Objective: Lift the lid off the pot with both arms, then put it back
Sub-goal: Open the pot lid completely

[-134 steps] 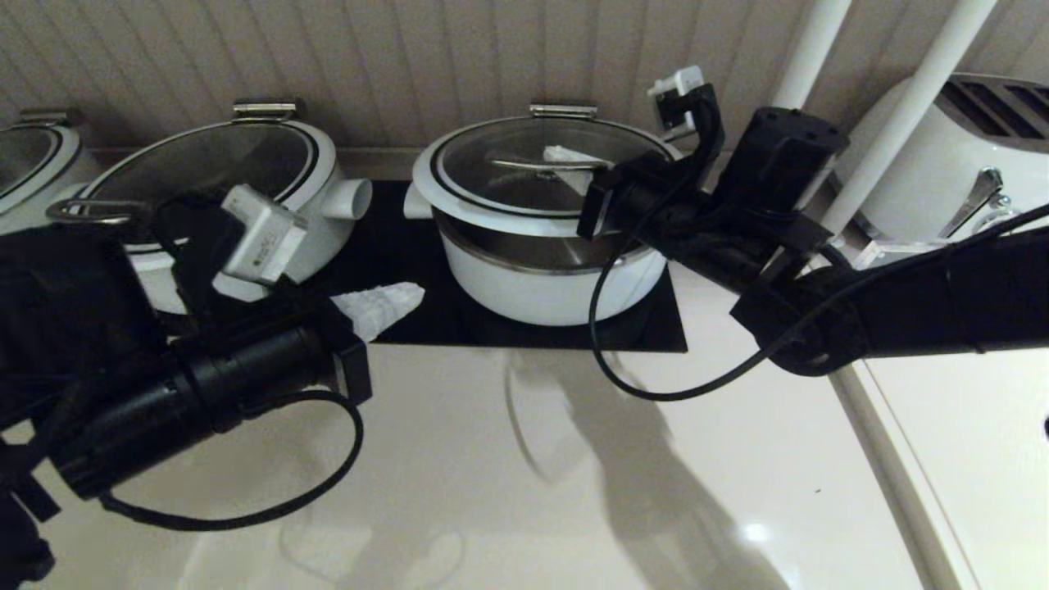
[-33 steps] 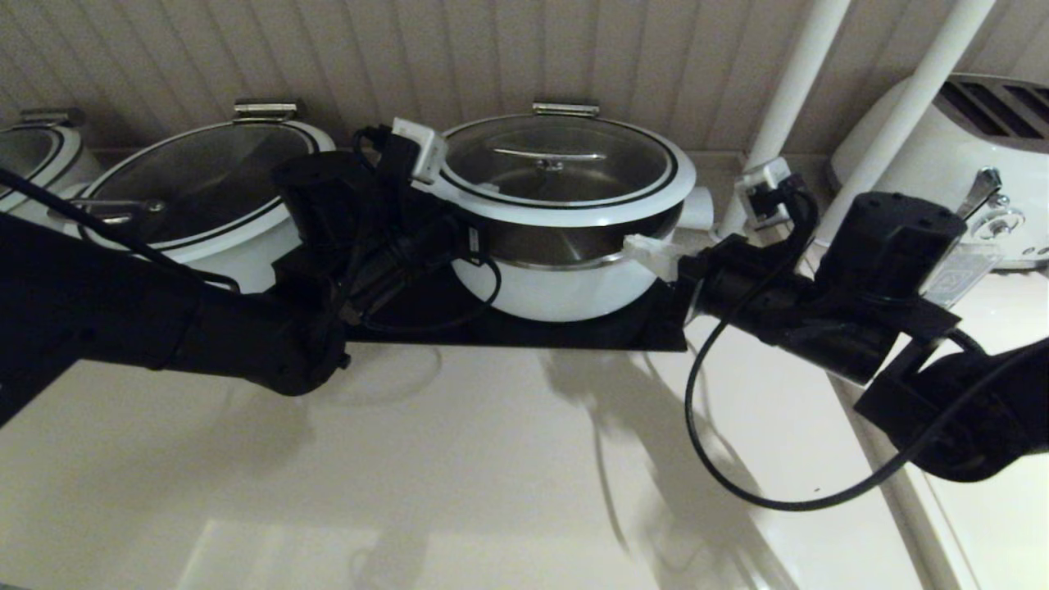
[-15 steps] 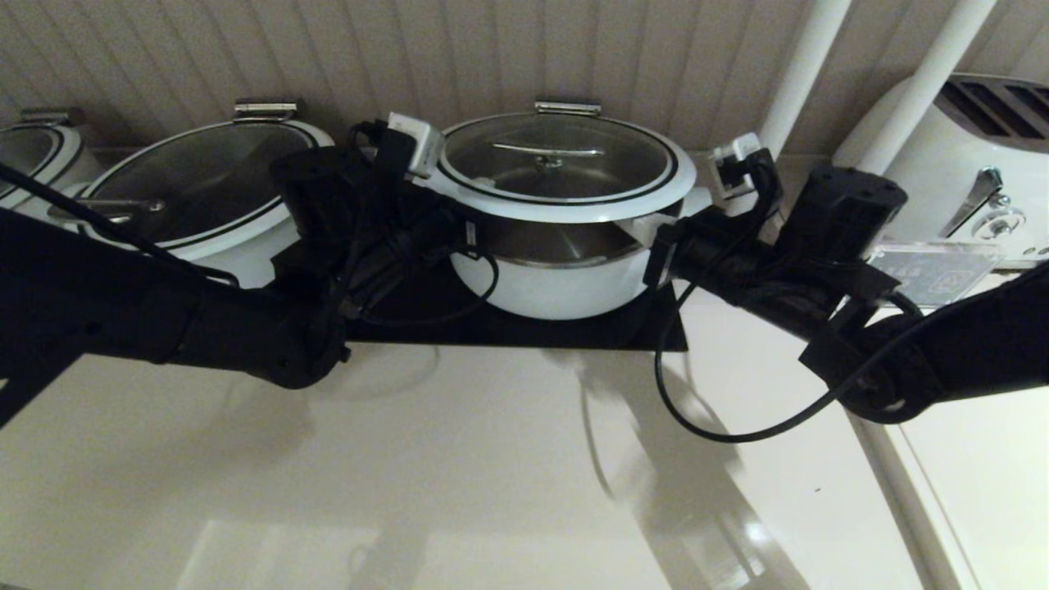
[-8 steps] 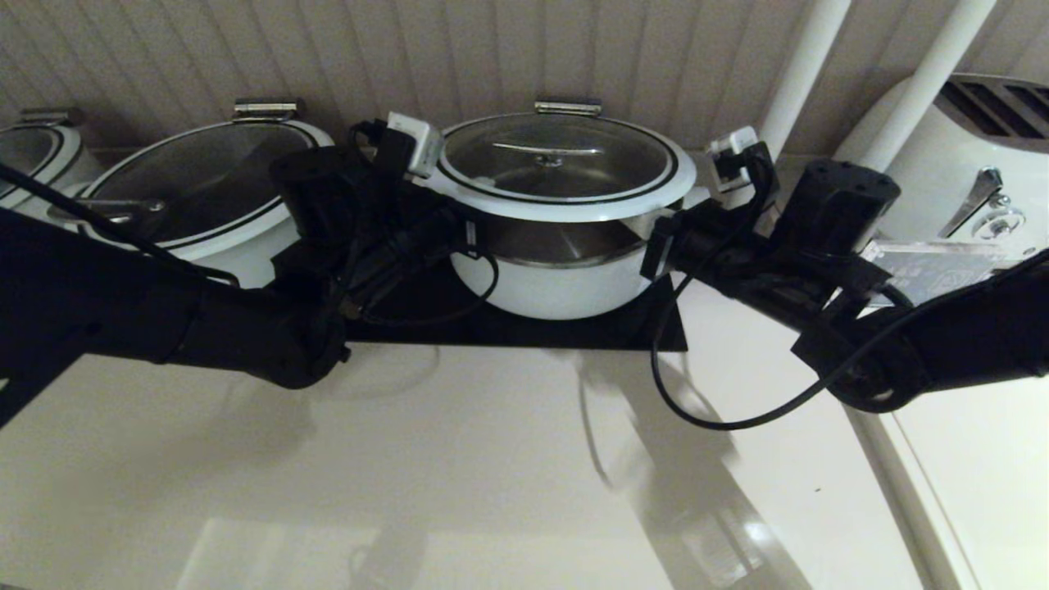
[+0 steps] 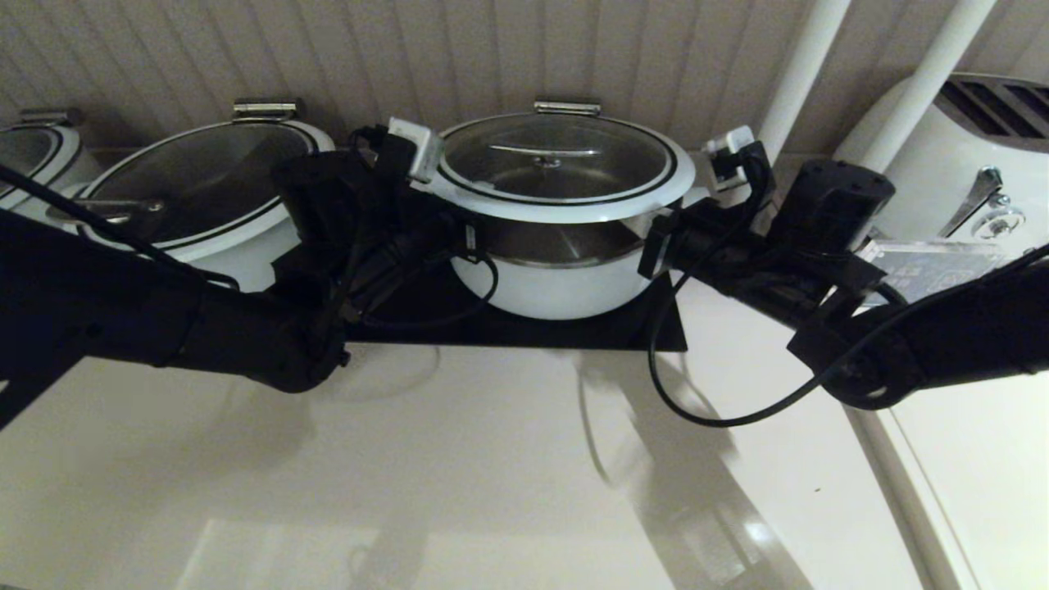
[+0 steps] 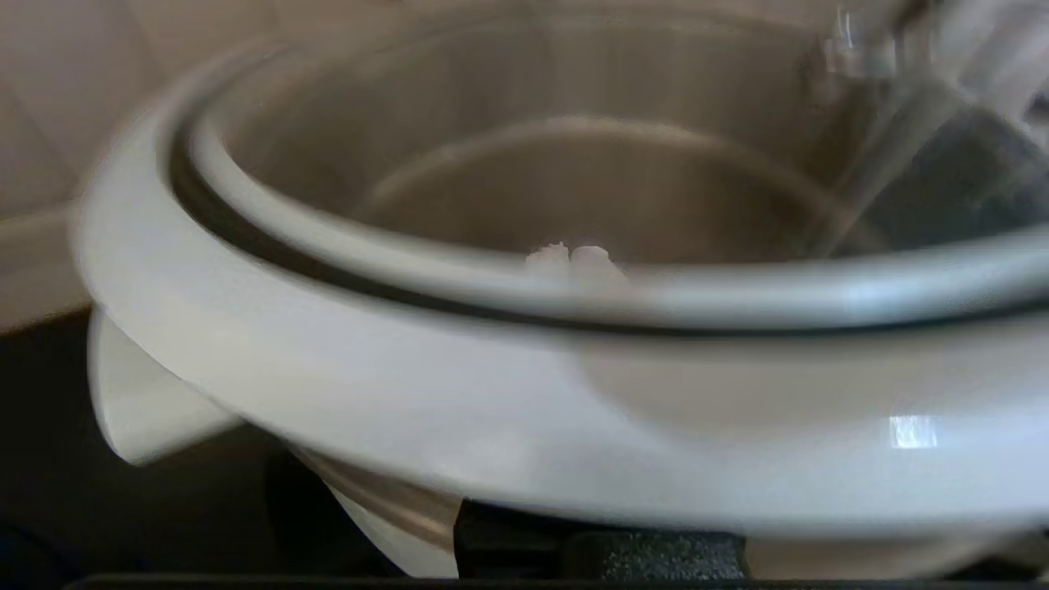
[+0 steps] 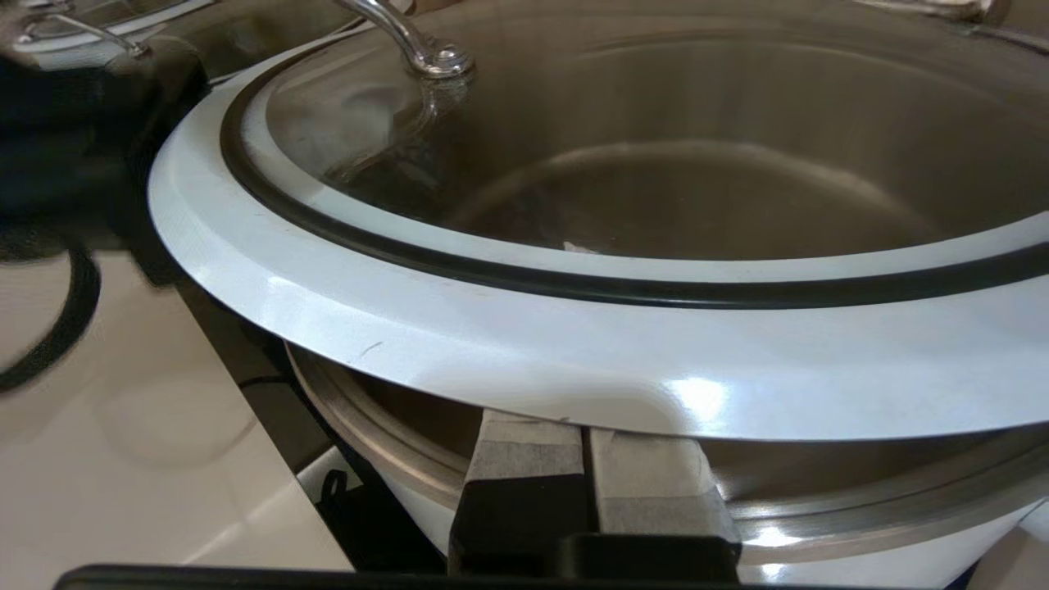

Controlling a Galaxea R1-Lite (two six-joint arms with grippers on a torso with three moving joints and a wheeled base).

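Observation:
The lid [image 5: 565, 205] with its steel bar handle [image 5: 551, 152] sits raised above the pot [image 5: 557, 287], with a gap showing the steel inside at the front. My left gripper [image 5: 455, 233] is under the lid's left rim; in the left wrist view its shut fingertips [image 6: 569, 256] show through the glass beyond the rim [image 6: 492, 385]. My right gripper [image 5: 656, 233] is under the right rim. In the right wrist view its fingers [image 7: 524, 451] lie side by side, shut, beneath the white rim [image 7: 574, 360]. The steel hinge [image 5: 565, 107] is at the back.
The pot stands on a black mat [image 5: 524, 332]. A wider white pot with a loop-handled lid [image 5: 205, 184] is close behind my left arm. Two white poles [image 5: 799, 74] and a white appliance [image 5: 967, 156] stand at the right. Pale counter lies in front.
My left arm came in from the front left to the lid's left rim. My right gripper moved from beside the pot to under the right rim. In the last half second little moved.

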